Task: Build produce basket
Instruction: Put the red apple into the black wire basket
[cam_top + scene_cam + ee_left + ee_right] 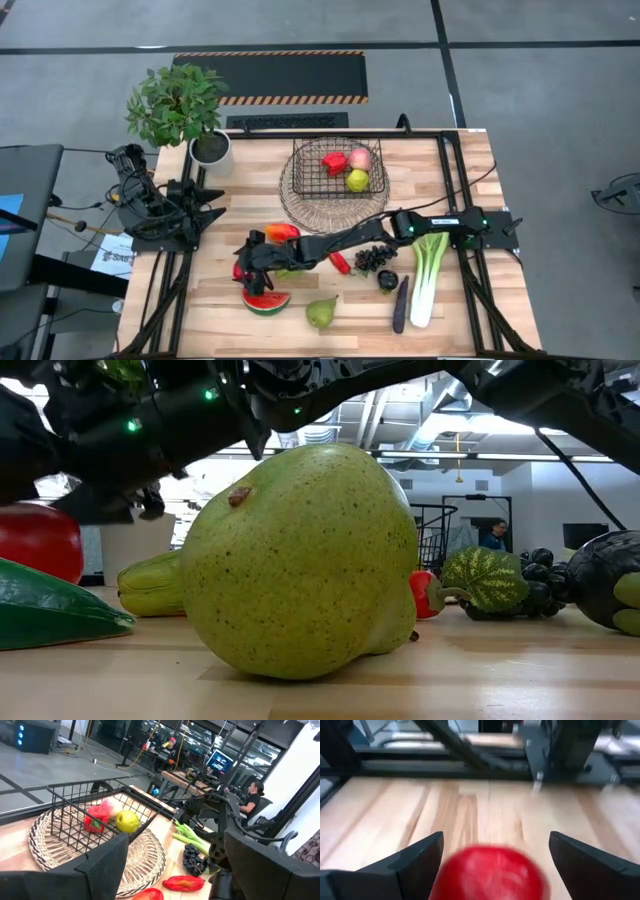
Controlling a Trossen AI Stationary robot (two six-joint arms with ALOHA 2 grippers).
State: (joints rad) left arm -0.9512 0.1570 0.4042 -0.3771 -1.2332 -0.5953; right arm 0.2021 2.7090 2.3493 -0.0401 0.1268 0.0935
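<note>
My right arm reaches across the table toward its left. My right gripper (245,266) is open, and its fingers stand on either side of a red apple (490,872) that rests on the table, near the front left. A watermelon slice (265,300) and a green pear (320,313) lie just nearer the front edge, and a mango (282,232) lies behind the arm. The dark wire basket (340,170) stands at the back on a round pale wicker tray (290,200). It holds a red fruit, a peach and a yellow-green fruit. My left gripper (175,870) is open and empty at the table's left edge.
A chili (340,262), dark grapes (372,258), an eggplant (400,305) and a leek (430,275) lie at the front right. A potted plant (178,105) stands at the back left. Bare wood shows between the left arm and the tray.
</note>
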